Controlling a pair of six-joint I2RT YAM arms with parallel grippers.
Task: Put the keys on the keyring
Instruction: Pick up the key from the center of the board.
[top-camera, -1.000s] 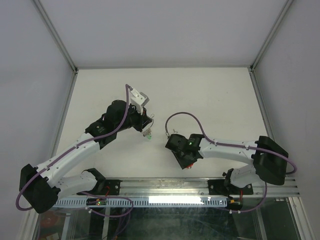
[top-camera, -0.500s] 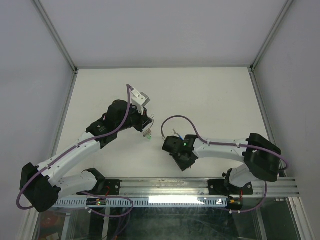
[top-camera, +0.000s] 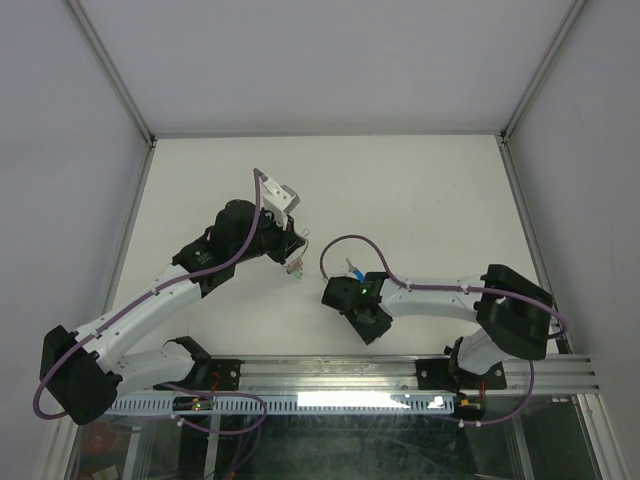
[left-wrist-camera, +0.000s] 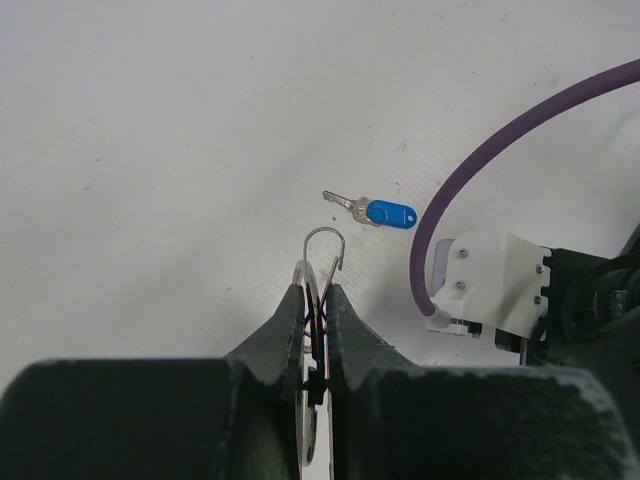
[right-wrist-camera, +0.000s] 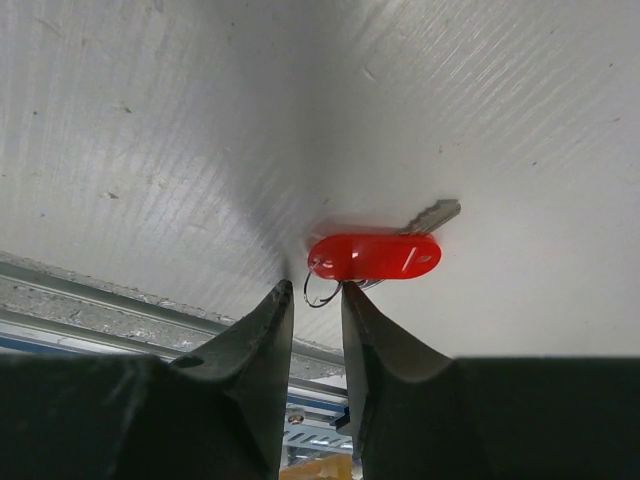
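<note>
Left fingers (left-wrist-camera: 288, 325) pinch the keyring (left-wrist-camera: 326, 240), nearly closed. Right fingers (right-wrist-camera: 268, 315), narrowly apart, flank the red key (right-wrist-camera: 375, 257) by the table's (right-wrist-camera: 150, 120) near edge.

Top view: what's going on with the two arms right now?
The left gripper is shut on the thin silver wire keyring. The blue-headed metal key lies loose on the white table just ahead of it. The right gripper is down at the red-headed key, its fingers straddling the key's small loop; whether they pinch it is unclear.
</note>
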